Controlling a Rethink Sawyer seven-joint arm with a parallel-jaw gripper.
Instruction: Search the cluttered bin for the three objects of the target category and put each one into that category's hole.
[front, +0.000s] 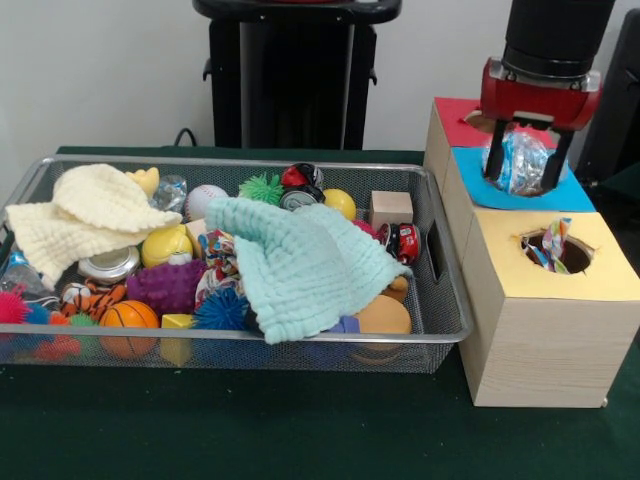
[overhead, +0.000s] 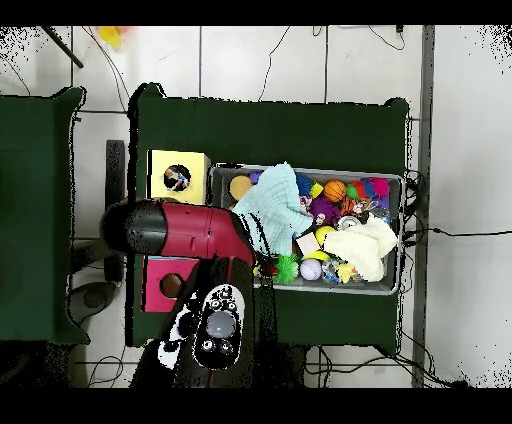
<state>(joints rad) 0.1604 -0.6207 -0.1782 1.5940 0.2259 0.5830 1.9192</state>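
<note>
Red-and-black gripper (front: 527, 160) hangs over the blue panel (front: 580, 196) of the wooden sorting box (front: 530, 330), fingers open around a crinkly clear plastic wrapper (front: 520, 162). Wire mesh bin (front: 440, 300) of toys sits at the box's 9 o'clock, mint green cloth (front: 300, 265) draped on top.

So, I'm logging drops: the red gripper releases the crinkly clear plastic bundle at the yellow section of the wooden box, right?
Not quite. The front view shows the red gripper releasing the crinkly clear plastic bundle at the blue section of the wooden box, not the yellow one.
</note>
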